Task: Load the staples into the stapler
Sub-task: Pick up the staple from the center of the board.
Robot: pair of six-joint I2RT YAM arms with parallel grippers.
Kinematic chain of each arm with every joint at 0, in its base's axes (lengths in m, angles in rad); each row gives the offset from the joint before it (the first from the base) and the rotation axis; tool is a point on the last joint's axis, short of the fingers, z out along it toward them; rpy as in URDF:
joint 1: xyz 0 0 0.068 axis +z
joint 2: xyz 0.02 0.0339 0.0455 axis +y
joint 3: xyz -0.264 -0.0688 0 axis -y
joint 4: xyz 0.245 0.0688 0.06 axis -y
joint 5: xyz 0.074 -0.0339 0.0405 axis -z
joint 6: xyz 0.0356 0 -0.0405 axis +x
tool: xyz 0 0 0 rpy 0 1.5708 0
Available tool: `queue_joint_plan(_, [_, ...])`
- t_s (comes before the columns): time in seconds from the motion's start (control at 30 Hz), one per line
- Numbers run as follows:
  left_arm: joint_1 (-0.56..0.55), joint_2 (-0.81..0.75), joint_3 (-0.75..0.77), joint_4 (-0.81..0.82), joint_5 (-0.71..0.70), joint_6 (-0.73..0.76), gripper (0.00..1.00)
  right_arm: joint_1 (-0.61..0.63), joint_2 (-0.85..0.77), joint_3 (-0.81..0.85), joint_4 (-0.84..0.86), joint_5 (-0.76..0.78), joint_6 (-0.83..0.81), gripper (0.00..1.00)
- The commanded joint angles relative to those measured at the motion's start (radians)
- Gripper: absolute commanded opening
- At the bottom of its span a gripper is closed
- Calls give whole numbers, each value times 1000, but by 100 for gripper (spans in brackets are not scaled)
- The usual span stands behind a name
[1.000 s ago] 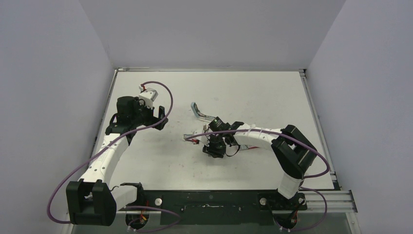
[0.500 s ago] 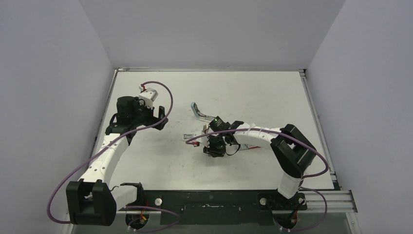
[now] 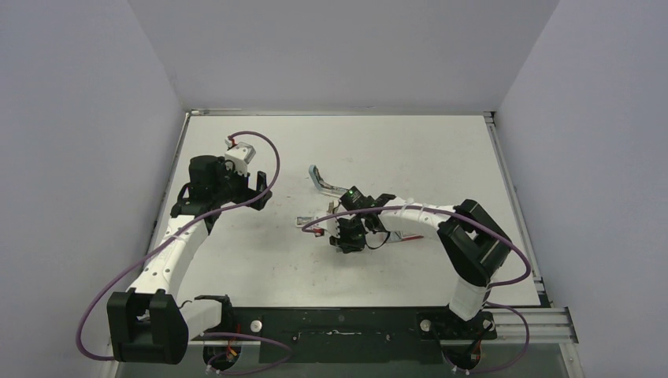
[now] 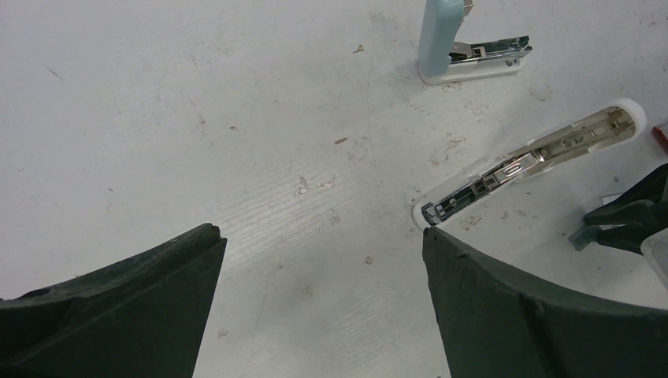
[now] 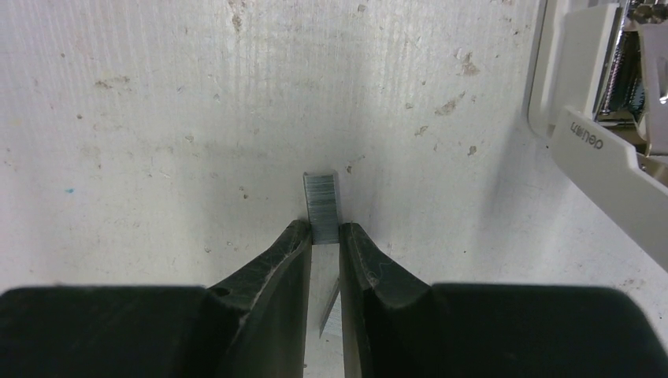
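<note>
Right gripper [image 5: 324, 236] clamped the staples [image 5: 321, 197] at frame centre, the open stapler [image 5: 599, 150] at upper right apparently not yet loaded; left gripper [image 4: 317, 231] stood wide open, empty.

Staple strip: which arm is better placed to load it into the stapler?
Right. The right fingers clamp the staple strip beside the open white stapler; the left fingers stand wide open, holding nothing.

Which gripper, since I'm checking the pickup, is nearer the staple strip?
Right. The right gripper pinches one end of the staple strip; the left gripper hangs open well off to the left.
</note>
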Motion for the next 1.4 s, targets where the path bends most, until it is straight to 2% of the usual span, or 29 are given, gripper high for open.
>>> queue_joint_plan(0.0, [0,4,42,21,8,11,97,-15,-3,-5,-36,-22,-20,5])
queue_joint_plan(0.33, [-3,26,31,28,31,27,97,-33,-109,26,-96,-23,22,5])
queue_joint_plan(0.63, [-15,18,-42,98,278,101,97,-36,-212,67,-139,5,69,5])
queue_joint_plan(0.8, [-53,23,-16,66,398,127,100,-49,-247,96,-142,-8,84,5])
queue_joint_plan(0.83, [-66,24,-4,45,425,135,94,-57,-253,108,-143,-27,86,5])
queue_joint_plan(0.97, [-136,26,71,-31,503,164,84,-92,-262,165,-146,-109,107,5])
queue_joint_plan(1.13, [-236,48,175,-107,539,222,81,-127,-268,234,-141,-197,135,5])
queue_joint_plan(1.37, [-345,90,259,-101,603,312,74,-168,-265,303,-138,-316,179,5])
